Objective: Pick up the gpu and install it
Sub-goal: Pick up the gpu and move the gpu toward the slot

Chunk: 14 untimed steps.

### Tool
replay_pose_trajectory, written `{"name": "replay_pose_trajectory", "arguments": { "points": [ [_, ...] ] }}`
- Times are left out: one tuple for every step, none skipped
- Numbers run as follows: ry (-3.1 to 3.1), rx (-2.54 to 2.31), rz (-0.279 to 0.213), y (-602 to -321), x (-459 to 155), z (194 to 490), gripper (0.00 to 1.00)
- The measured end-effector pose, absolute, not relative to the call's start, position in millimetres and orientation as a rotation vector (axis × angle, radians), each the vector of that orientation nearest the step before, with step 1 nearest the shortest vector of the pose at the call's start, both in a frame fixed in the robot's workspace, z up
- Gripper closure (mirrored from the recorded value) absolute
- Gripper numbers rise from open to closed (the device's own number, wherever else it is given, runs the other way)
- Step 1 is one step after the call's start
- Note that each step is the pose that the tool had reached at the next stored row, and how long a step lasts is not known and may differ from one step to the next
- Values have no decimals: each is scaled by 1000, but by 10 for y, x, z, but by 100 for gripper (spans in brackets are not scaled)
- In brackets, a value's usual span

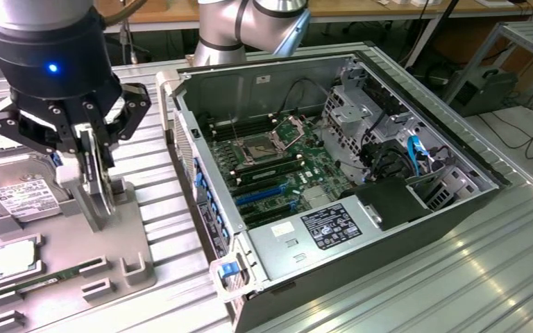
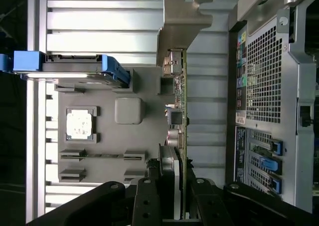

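Gripper (image 1: 91, 139) (image 2: 169, 188) is clamped on the gpu (image 1: 100, 184) (image 2: 182, 111). The thin dark card with its silver bracket stands on edge over the grey moulded tray (image 1: 123, 270) (image 2: 109, 136), close beside the open case (image 1: 188, 132) (image 2: 269, 76) and its perforated steel wall.

I see the hard drive (image 1: 17, 198) cut by the exterior view's left edge. The gripper (image 1: 95, 149) covers the upper edge of the gpu (image 1: 100, 189).

You'll find the computer case (image 1: 359, 277) is matt dark sheet metal, perforated at its rear. Under the case, the table (image 1: 470, 284) is ribbed bare aluminium with a glossy sheen. Beside the case, the fixture tray (image 1: 132, 243) looks smooth matt grey plastic. The gpu (image 1: 97, 180) has a silver metal bracket, and the hard drive (image 1: 21, 194) carries a white paper label.
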<state>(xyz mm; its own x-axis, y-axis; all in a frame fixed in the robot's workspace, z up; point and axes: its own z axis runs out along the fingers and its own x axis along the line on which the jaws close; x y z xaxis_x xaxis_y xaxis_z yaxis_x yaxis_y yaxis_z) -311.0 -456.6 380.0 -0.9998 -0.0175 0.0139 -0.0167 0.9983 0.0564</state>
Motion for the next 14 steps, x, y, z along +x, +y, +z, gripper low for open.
{"name": "replay_pose_trajectory", "arguments": {
  "points": [
    [-3126, 27, -88, -4566, -3110, 3829, 72],
    [-3126, 27, -88, -4566, -3110, 3860, 72],
    [-3126, 27, -88, -4566, -3110, 3889, 72],
    [-3126, 27, -88, -4566, -3110, 3923, 72],
    [-3126, 27, -88, -4566, -3110, 3953, 72],
    [-3126, 27, -88, -4566, -3110, 3982, 72],
    [-3126, 27, -88, -4566, -3110, 4014, 72],
    [-3126, 27, -88, -4566, -3110, 4053, 72],
    [-3126, 27, -88, -4566, -3110, 4079, 72],
    [-3126, 27, -88, -4566, -3110, 4107, 72],
    [-3126, 27, -88, -4566, -3110, 4133, 72],
    [-3126, 27, -88, -4566, -3110, 4158, 72],
    [-3126, 27, -88, -4566, -3110, 4184, 72],
    [-3126, 27, -88, -4566, -3110, 4224, 72]
  ]
}}
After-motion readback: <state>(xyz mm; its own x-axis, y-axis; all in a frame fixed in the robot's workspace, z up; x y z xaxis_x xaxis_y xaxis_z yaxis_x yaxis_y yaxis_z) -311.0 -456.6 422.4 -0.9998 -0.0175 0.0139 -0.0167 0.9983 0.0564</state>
